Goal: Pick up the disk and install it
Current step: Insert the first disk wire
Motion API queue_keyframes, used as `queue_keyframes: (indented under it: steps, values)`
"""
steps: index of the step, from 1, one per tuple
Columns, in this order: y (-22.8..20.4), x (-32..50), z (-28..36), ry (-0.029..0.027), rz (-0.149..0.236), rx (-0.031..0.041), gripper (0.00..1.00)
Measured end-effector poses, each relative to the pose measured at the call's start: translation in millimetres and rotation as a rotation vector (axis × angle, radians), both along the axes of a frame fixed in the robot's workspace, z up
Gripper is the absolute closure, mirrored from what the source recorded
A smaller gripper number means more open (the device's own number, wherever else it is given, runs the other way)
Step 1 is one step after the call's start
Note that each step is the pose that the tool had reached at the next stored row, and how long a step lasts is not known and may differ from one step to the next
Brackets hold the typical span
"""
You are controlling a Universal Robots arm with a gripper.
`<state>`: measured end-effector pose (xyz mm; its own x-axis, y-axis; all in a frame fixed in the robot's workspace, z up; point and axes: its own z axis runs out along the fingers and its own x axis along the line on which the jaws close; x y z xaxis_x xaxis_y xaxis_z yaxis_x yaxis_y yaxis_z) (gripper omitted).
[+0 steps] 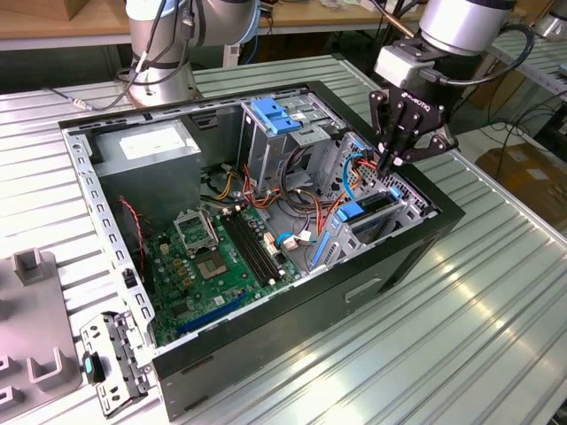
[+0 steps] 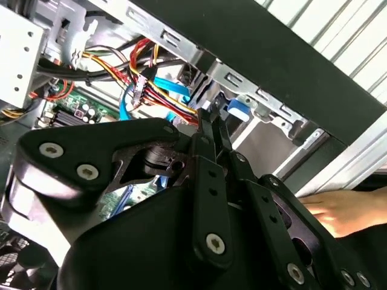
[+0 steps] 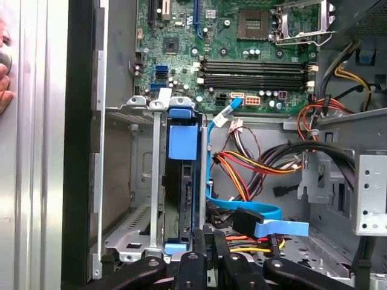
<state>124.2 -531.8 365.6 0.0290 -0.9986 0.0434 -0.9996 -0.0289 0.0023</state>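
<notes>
The disk [image 3: 183,143], a dark drive in a bright blue carrier frame, stands on edge inside the low metal drive cage [image 3: 130,181] of the open computer case. In the exterior view the disk [image 1: 365,212] is at the case's right corner. My gripper [image 1: 391,163] hangs just above that cage, fingers nearly closed, most likely with something thin between them. In the first wrist view the gripper [image 3: 210,244] is over the disk's end, beside its blue frame. In the second wrist view the gripper [image 2: 213,121] points at a blue part [image 2: 237,109] by the case wall; contact cannot be told.
A person's hand [image 2: 340,208] rests outside the case wall, also seen as a hand [image 3: 3,78]. Bundled cables [image 3: 254,166] and a blue ribbon cable lie beside the cage. A tall cage with a blue latch [image 1: 275,115], the motherboard [image 1: 221,257] and grey fixtures [image 1: 35,319] are nearby.
</notes>
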Motion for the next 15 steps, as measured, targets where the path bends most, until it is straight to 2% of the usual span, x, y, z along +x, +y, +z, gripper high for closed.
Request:
queue_keyframes:
  steps: [1,2,3,4,6,9,10,12,15]
  values:
    - [-0.6,-0.4,-0.5,0.0000,0.000,0.0226,0.83]
    - [-0.9,-0.6,-0.5,0.0000,0.000,0.0363,0.83]
    - [-1.3,-0.8,-0.6,0.0000,0.000,0.0447,0.83]
    - [-5.8,-0.9,-1.2,0.0000,0.000,0.0466,0.83]
    - [-10.6,-1.6,-2.1,0.0000,-0.001,0.0466,0.83]
    - [-11.9,-5.7,-3.8,0.0000,-0.004,0.0466,0.83]
    - [-14.6,-6.2,-4.6,0.0002,-0.003,0.0464,0.83]
    - [-15.6,-7.6,-6.1,0.0007,0.011,0.0472,0.83]
    - [-21.3,-9.2,-8.4,0.0011,0.016,0.0479,0.83]
